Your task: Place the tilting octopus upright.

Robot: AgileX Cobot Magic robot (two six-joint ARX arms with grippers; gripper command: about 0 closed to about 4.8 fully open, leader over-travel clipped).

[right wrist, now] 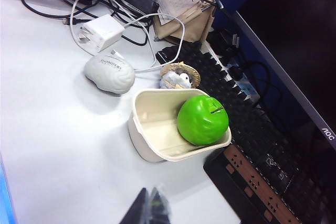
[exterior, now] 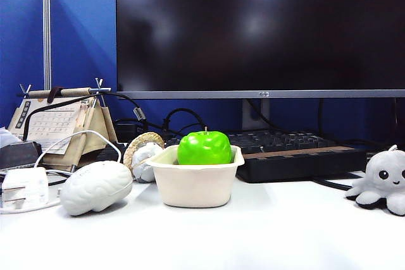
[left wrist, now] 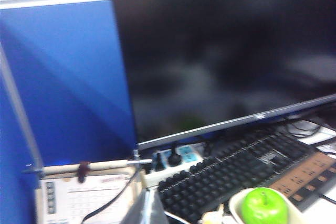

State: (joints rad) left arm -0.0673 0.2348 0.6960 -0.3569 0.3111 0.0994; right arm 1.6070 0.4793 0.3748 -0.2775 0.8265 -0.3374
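White surface (exterior: 266, 238) bare in the foreground of the exterior view. Nearest objects form a row across it: white brain-shaped squeeze toy (exterior: 95, 186) at left, cream rectangular plastic tub (exterior: 193, 181) at centre with a glossy green apple (exterior: 204, 148) resting inside against one end, and the small light-grey plush octopus (exterior: 381, 181) at the far right edge of that view, well apart from the tub, sitting on its tentacles with face and black bead eyes toward the camera, head upward. Just behind the brain toy and tub: small whitish figure with tan ring (exterior: 143, 155); white charger block (exterior: 24, 188) with white cable at far left. Further back: black keyboard (exterior: 297, 153), tan desk calendar stand (exterior: 60, 124), then large dark monitor (exterior: 259, 30) against a blue partition (exterior: 82, 36). Neither arm appears in the exterior view. Left gripper (left wrist: 146, 211): only a dark blurred tip shows in its wrist view, raised above the calendar and keyboard; jaws closed, nothing held. Right gripper (right wrist: 152, 208): dark tip in its wrist view, above the surface near the tub; jaws closed, empty.
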